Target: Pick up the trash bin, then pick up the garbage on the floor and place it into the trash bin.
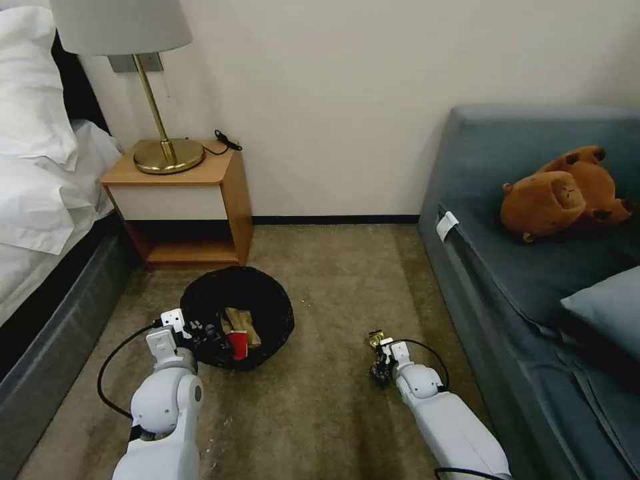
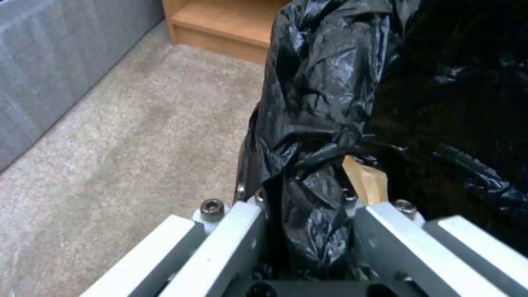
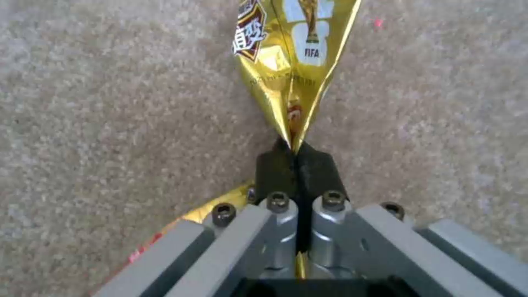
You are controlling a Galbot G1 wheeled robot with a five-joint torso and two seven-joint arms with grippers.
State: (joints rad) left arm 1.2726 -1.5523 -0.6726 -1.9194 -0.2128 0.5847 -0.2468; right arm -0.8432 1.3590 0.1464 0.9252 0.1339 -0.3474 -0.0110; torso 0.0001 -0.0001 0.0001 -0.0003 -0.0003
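The trash bin (image 1: 267, 300), lined with a crinkly black bag, is on the carpet in front of the nightstand. My left gripper (image 1: 185, 325) is shut on its near-left rim; the left wrist view shows the left gripper (image 2: 305, 206) clamped on the bag-covered rim of the trash bin (image 2: 330, 82). Inside lie a red-and-white wrapper (image 1: 238, 345) and a brown paper bag (image 1: 241, 323), which also shows as brown paper (image 2: 366, 181). My right gripper (image 1: 379, 348) hangs low over the carpet to the right, shut on a gold snack wrapper (image 1: 376, 338). Its right gripper pads (image 3: 297, 154) pinch the gold snack wrapper (image 3: 297, 62) across its middle.
A wooden nightstand (image 1: 200, 200) with a brass lamp (image 1: 167, 157) stands behind the bin. The bed (image 1: 47, 220) runs along the left. A blue sofa (image 1: 533, 267) with a brown plush toy (image 1: 567, 193) and a cushion (image 1: 610, 307) lines the right. Open carpet (image 1: 333, 267) lies between.
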